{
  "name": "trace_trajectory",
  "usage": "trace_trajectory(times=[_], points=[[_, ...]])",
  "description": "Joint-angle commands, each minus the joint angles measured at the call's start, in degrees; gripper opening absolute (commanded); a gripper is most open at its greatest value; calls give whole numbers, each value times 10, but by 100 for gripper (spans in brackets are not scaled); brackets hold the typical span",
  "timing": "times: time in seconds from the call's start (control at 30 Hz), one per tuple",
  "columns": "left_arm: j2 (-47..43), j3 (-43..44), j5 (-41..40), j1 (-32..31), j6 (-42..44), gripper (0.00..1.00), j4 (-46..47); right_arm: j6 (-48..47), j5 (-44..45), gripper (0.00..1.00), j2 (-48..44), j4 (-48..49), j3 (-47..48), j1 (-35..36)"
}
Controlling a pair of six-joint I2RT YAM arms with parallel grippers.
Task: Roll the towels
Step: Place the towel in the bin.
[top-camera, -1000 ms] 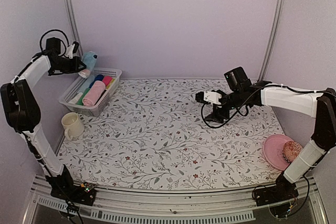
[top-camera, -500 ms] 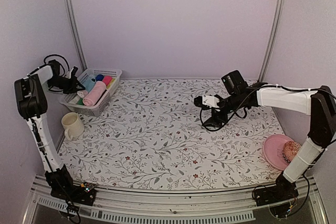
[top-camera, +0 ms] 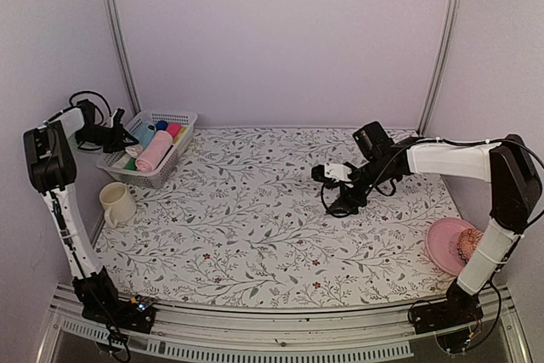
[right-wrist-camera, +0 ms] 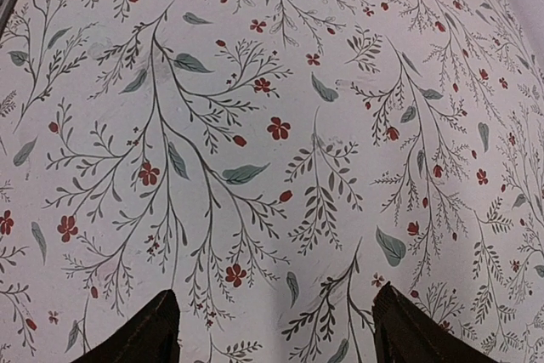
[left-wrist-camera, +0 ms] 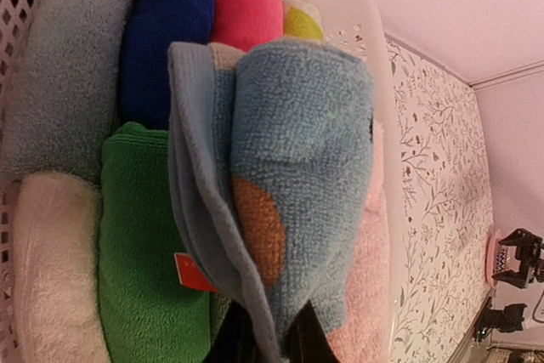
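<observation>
The left gripper [left-wrist-camera: 262,342] pinches the light blue towel [left-wrist-camera: 289,176] over the white basket [left-wrist-camera: 361,14]. Beyond its fingers, the pink towel [left-wrist-camera: 370,286] lies there among rolled cloths [left-wrist-camera: 166,31]. Only the overhead view shows the mug [top-camera: 116,203]. The right gripper [right-wrist-camera: 276,333] gapes wide above the tablecloth [right-wrist-camera: 272,125].

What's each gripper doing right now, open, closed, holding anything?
Left gripper: closed on the light blue towel.
Right gripper: open, holding nothing.

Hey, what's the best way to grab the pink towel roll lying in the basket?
Probably pinch the pink towel across its middle, coming straight down: it lies lengthwise, top exposed, with the basket wall and other rolls crowding its sides.
</observation>
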Motion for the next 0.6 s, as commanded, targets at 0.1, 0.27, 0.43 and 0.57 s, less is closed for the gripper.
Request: trace_trajectory(times=[0.1,0.27,0.43,0.57], points=[[-66,-61,-2,49,-54,0,74,4,-10,78,9,-10,17,-2],[-56,-47,-6,51,-55,0,58,5,-3,78,13,-10,19,-2],[-40,-42,-25,52,-59,0,41,5,-1,78,15,-11,19,-2],[-32,-47,-18,51,-54,0,35,5,1,78,17,-12,20,-2]])
